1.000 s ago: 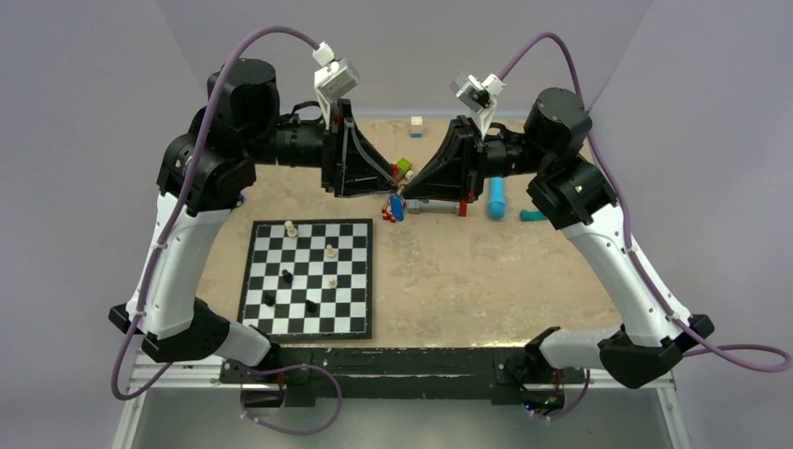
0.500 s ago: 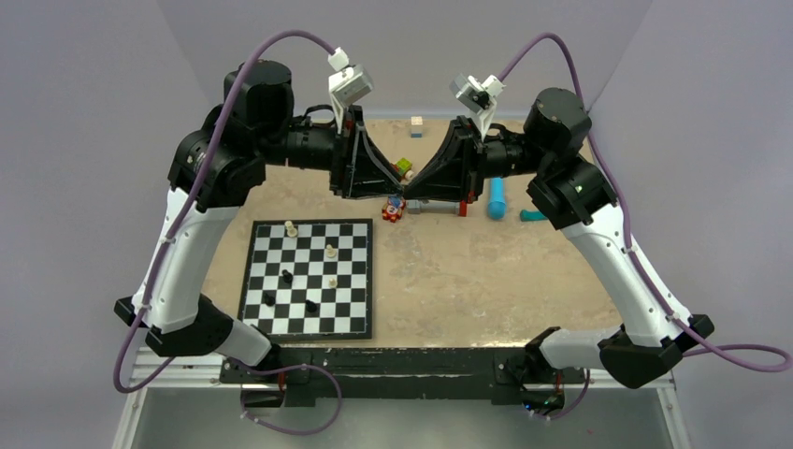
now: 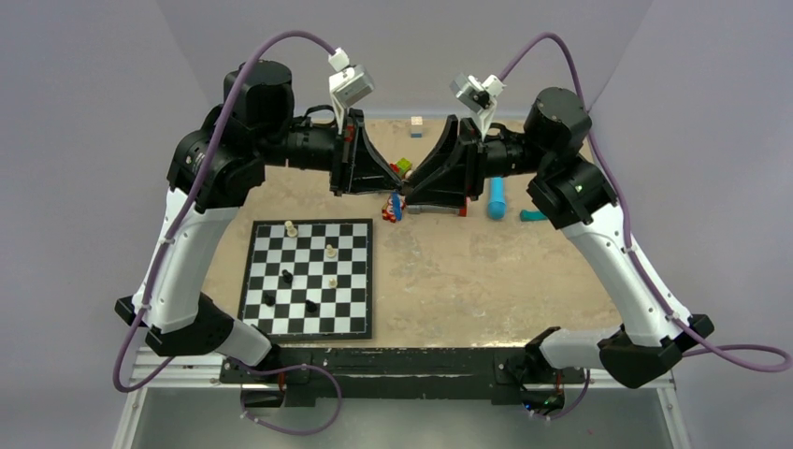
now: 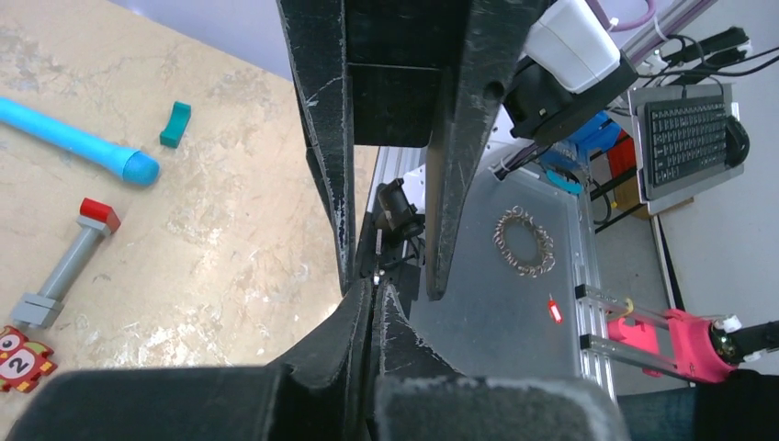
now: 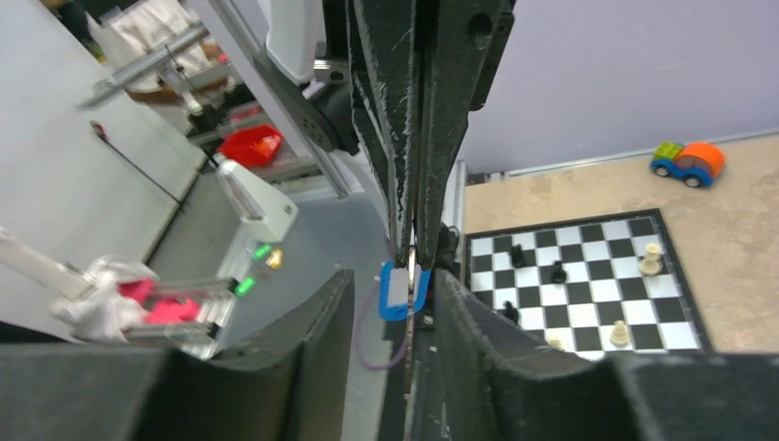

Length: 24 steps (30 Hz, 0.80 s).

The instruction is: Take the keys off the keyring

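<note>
On your left, the chessboard [image 3: 351,313] lies flat on the sandy table [image 3: 449,271], with three pale and three dark chess pieces [image 3: 331,251] standing on it. Past its far right corner, the left gripper [image 4: 374,299] points toward the middle with its jaws pressed together. The right wrist view shows them pinching something thin just above the keyring [image 5: 404,292]. The keyring's blue tag with the pale centre hangs in the air below those tips. You cannot tell whether the pinched piece is the ring or a key, and the keys are too small to pick out in any view. The right gripper [image 5: 394,280] comes in from the opposite side, tip to tip with the left. Its fingers [image 5: 317,358] are apart and straddle the tag, which sits close against one finger and has a clear gap to the other. On the table near the meeting point lies a red tile [image 4: 18,354] printed with a 2, and just right of it the grey bar [image 3: 432,209] with a red end. Farther right are the light-blue cylinder [image 3: 496,196] and then a small teal block [image 3: 533,216], each apart from the others.
</note>
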### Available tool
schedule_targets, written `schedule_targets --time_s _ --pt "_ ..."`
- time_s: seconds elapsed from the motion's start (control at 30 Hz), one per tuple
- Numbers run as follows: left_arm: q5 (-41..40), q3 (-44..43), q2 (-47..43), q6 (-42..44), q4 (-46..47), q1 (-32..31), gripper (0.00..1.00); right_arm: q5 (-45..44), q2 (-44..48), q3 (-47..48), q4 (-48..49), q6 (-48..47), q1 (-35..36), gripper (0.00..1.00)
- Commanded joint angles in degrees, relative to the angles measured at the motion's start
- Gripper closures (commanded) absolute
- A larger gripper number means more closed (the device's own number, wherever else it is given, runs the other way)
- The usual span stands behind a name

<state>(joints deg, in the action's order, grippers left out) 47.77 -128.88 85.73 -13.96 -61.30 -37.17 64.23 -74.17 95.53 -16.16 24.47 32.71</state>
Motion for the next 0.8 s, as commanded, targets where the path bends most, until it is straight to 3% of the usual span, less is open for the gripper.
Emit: schedule_targets --time_s 0.0,0.1,0.33,0.77 --pt "-1.24 0.21 -0.82 -2.96 4.54 -0.01 1.0 0.96 0.91 1.54 4.87 1.46 0.17 0.5" --pt "-1.54 1.73 -1.72 -5.4 8.11 -0.07 1.0 0.24 0.81 1.09 8.33 3.64 0.22 0.46" --pt "-2.59 2.85 -3.15 -7.22 11.23 -0.02 1.0 0.29 -0.59 2.22 11.49 6.16 0.23 0.71" --pt "-3.7 5.89 -6.02 -8.13 13.66 -0.09 1.0 0.24 -0.18 1.39 13.82 8.5 0.25 0.74"
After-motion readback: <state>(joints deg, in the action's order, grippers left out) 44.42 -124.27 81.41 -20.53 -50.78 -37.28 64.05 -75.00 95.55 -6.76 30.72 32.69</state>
